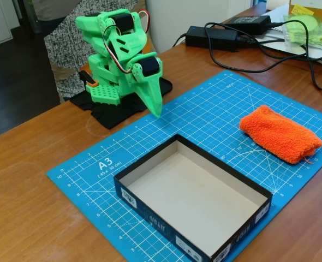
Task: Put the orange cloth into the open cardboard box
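Observation:
The orange cloth (280, 134) lies folded on the right side of the blue cutting mat (210, 109), a loose thread at its near right edge. The open cardboard box (150, 188), dark outside with white labels and off-white inside, sits on the mat's near half and holds nothing. The green arm is folded at the back left, its gripper (156, 112) pointing down to the mat's far left edge with the fingers together and nothing between them. The gripper is well left of the cloth and behind the box.
Black power bricks (211, 37) and cables (292, 54) lie at the back right, next to a yellow-green item in a plastic bag (308, 27). The arm's black base (114, 112) sits at the mat's far left. A person stands behind the table at left.

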Robot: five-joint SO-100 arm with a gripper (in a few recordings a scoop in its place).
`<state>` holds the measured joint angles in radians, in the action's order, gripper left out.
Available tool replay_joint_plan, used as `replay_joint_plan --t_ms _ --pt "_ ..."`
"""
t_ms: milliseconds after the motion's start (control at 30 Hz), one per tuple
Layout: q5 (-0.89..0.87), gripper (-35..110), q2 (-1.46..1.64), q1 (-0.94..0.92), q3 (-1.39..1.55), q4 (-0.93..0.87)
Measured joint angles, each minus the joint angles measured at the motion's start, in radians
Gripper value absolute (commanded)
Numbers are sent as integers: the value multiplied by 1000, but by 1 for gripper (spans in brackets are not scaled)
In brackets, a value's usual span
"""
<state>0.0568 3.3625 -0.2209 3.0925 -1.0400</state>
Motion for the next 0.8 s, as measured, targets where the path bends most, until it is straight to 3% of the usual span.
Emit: replay_joint_plan --t_ms 800 --pt "-51 0 0 -29 0 3"
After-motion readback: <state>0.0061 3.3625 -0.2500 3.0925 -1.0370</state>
